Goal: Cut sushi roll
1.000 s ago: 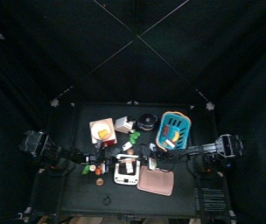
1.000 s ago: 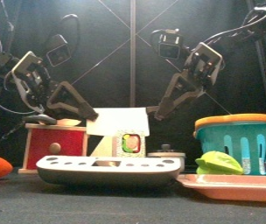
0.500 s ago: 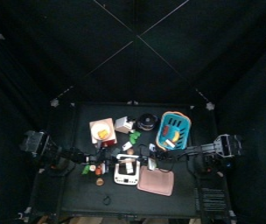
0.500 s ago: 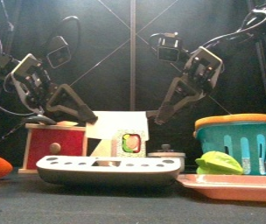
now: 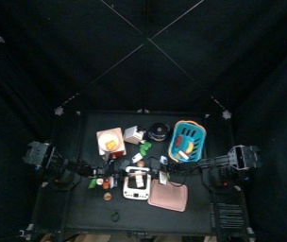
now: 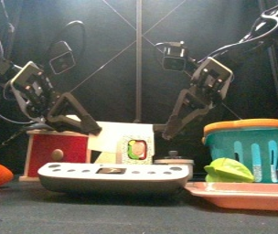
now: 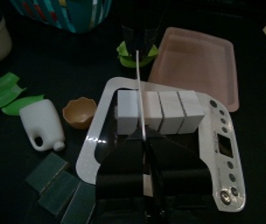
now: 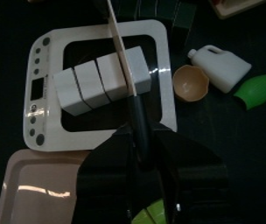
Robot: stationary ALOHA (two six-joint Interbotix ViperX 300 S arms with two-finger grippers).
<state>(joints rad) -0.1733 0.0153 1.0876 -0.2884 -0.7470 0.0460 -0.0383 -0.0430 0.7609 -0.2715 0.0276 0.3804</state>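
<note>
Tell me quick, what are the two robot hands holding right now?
Left gripper: shut on the blade end of the right gripper's knife, lying over the white blocks.
Right gripper: shut on a knife set against the blocks.

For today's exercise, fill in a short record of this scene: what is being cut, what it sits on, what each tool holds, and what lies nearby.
Item cut: white roll, in blocks
Support: white scale
Left tool: shut on the knife's blade end over the roll
Right tool: shut on a knife at the roll's end
Nearby: pink tray, white bottle, small bowl, teal basket
</note>
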